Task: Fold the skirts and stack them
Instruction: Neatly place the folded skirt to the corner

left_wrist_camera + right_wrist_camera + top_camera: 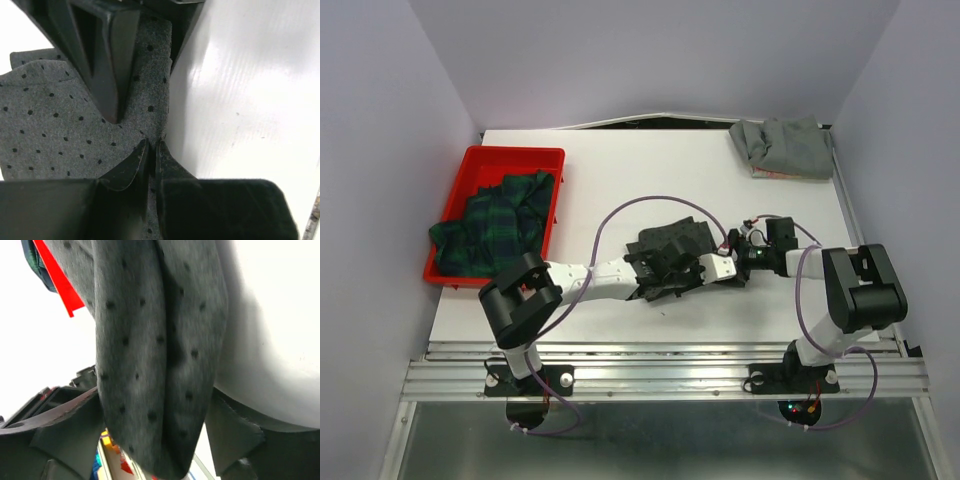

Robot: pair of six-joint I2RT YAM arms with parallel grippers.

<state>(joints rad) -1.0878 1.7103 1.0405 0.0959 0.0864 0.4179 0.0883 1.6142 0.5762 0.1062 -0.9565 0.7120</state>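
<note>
Left gripper (151,150): clamped on dotted charcoal skirt (670,245), mid-surface toward the near edge. Right gripper (155,430): jaws straddle a fold; pinch cannot be told. Step, judged: first fold. Next: secure right hold, carry edge across evenly. Plaid skirt (495,225): unfolded; grey skirt (785,148): folded.

Top view evenly bright, shadows soft; worktop (250,100) glared in left wrist; dotted skirt (150,350) blurred close-up, background overexposed.
</note>
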